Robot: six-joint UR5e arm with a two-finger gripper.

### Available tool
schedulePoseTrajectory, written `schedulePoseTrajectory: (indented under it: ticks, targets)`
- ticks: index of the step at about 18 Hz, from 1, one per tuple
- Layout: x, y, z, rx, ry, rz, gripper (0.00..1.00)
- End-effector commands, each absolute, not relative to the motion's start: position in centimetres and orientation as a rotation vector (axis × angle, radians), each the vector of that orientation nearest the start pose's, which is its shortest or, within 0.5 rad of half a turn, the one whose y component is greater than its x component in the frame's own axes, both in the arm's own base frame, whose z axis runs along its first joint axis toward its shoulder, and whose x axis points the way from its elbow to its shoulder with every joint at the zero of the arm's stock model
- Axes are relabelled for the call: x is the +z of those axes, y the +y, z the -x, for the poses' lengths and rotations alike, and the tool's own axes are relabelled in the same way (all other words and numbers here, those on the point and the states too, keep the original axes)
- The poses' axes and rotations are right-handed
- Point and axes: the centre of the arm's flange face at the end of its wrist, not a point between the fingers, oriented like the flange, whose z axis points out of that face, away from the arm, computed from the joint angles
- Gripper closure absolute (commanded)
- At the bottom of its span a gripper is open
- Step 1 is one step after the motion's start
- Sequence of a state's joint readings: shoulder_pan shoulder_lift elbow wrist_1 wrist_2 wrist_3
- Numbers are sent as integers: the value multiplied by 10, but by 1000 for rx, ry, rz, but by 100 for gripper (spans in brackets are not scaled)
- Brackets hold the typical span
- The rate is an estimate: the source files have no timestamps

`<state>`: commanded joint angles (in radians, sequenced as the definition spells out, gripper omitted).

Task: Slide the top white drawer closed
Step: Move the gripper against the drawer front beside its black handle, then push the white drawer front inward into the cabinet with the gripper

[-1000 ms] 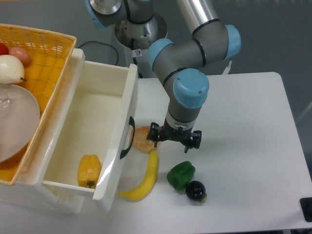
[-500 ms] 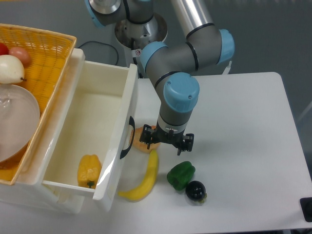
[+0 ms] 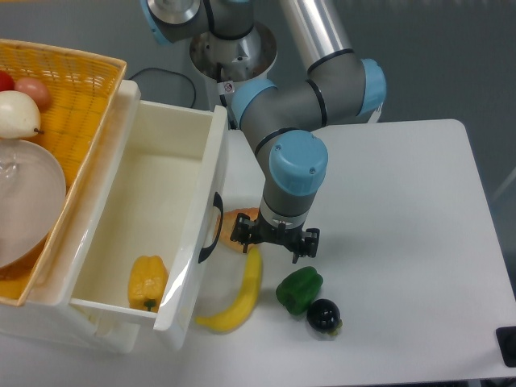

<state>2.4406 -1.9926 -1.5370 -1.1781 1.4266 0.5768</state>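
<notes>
Claw: claw (image 3: 274,244) hangs well above the bench, fingers spread wide and holding nothing.
Drawer: the top white drawer (image 3: 153,222) stands pulled far out to the claw's left, its front panel near but apart from the claw; the black handle (image 3: 214,227) faces the claw.
Contents: a yellow pepper (image 3: 147,281) lies inside the drawer, at its front end.
Clutter: an orange-brown round item (image 3: 235,230) sits partly under the claw; a banana (image 3: 240,293) lies just below it, a green pepper (image 3: 299,289) and a dark round fruit (image 3: 324,315) below and to its right.
Risk: a low push toward the panel could shove the banana or the round item against the drawer; an off-centre contact could skew it.
Surface: white bench (image 3: 403,210), smooth.
Room: grey floor behind; a yellow wicker basket (image 3: 72,97) far left.
</notes>
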Motion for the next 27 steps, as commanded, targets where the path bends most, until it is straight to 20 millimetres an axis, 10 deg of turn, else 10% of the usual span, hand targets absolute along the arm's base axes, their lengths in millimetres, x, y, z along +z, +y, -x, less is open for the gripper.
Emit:
schedulePoseTrajectory:
  ticks: [27]
  targets:
    - [307, 533, 373, -213, -391, 2984, 0]
